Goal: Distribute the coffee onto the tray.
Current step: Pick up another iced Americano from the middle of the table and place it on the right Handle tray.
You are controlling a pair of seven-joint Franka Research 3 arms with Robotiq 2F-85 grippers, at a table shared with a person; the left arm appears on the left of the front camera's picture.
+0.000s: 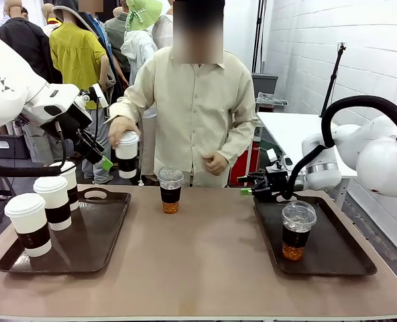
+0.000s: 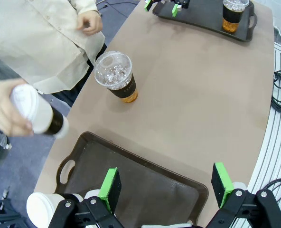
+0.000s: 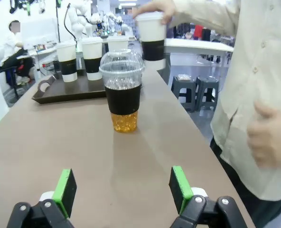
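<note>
Only illegible sleeve print on domed cup (image 2: 119, 80)

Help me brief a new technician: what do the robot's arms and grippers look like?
The left arm and right arm are glossy white with rounded joints; a thick black cable loops over the right one. The left gripper and right gripper are black, two fingers each, tipped with green pads.

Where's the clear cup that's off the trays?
Front view: clear cup at the table's far middle, between left tray and right tray, before the person.
</note>
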